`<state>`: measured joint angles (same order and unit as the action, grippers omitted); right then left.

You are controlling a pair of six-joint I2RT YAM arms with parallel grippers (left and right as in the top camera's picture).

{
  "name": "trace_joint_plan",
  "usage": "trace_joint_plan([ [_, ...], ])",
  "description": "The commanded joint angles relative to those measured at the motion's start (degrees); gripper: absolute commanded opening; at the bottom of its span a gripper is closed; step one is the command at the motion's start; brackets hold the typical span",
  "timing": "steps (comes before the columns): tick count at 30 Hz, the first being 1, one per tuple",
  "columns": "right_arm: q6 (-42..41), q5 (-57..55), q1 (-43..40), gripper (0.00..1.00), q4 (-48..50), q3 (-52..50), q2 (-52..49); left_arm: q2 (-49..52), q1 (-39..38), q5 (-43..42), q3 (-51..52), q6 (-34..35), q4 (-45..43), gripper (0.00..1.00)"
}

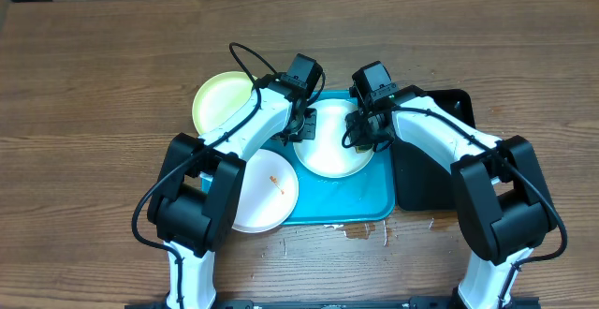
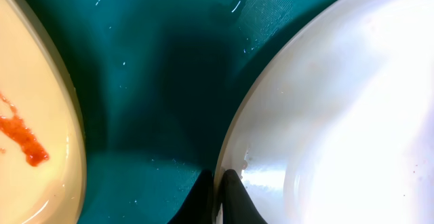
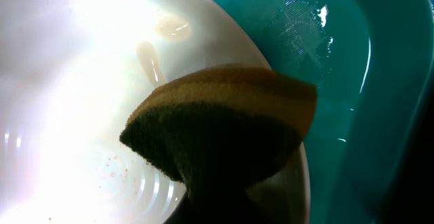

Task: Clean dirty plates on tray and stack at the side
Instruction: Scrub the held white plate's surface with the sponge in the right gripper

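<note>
A white plate (image 1: 334, 148) lies on the cyan-blue tray (image 1: 360, 201). My left gripper (image 1: 301, 126) is shut on its left rim; the wrist view shows the black fingers (image 2: 218, 191) pinching the plate's edge (image 2: 339, 115) over the tray (image 2: 156, 81). My right gripper (image 1: 365, 126) is shut on a yellow-and-dark sponge (image 3: 224, 125), pressed on the same plate (image 3: 68, 115), which carries pale smears (image 3: 149, 58). Its fingers (image 3: 224, 207) are hidden in shadow. A second white plate with an orange smear (image 1: 267, 192) lies in the tray's front-left part, over its front edge. A pale yellow-green plate (image 1: 220, 103) lies over the tray's back-left corner.
A black tray (image 1: 426, 169) lies right of the blue tray, under my right arm. Small wet spots (image 1: 360, 232) mark the wooden table just in front of the blue tray. The tray floor (image 3: 352, 81) is wet.
</note>
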<state>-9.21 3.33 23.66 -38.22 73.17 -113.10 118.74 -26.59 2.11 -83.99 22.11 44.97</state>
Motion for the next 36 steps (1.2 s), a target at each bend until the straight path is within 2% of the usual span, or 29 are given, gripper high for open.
trace_joint_plan([
  [1,0.07,3.02,0.39,0.04,-0.35,-0.79,-2.86,0.87,0.09,0.81,0.42,-0.70,0.20,0.04],
  [26,0.90,6.14,0.39,0.04,0.33,-0.81,-5.35,0.87,0.09,0.81,0.42,-0.70,0.22,0.04],
  [36,10.49,24.55,-0.17,0.04,-6.25,3.85,-5.42,0.87,0.09,0.81,0.42,-0.72,0.26,0.04],
])
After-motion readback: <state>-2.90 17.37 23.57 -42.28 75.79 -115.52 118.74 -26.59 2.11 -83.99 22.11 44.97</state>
